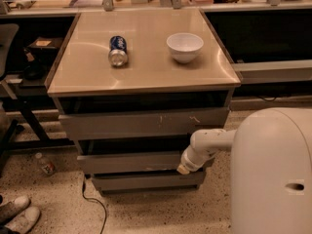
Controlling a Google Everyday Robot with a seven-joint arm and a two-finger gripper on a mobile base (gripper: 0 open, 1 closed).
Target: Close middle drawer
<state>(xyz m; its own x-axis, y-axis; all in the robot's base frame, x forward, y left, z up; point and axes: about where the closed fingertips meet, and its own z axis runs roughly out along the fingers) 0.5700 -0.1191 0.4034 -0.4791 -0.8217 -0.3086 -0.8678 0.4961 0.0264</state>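
Middle drawer (129,162): second front down, below the scratched top drawer (144,123) and above the bottom drawer (146,180). Shows a dark gap along its upper edge, so judged not yet fully home. Runs long from left to right and closes by sliding straight back into the cabinet, away from the camera.

Reaches in low from the right with the white arm (209,143), forearm angled down and leftward, jaws at the right end of that front, touching it or just beside it. Cannot tell whether apart or together.

Calls for a push straight back. Risks skewing the drawer by pressing so far off-centre.

Up on the surface (146,77), a can (117,50) on its side and a white bowl (185,47), well apart from the arm.
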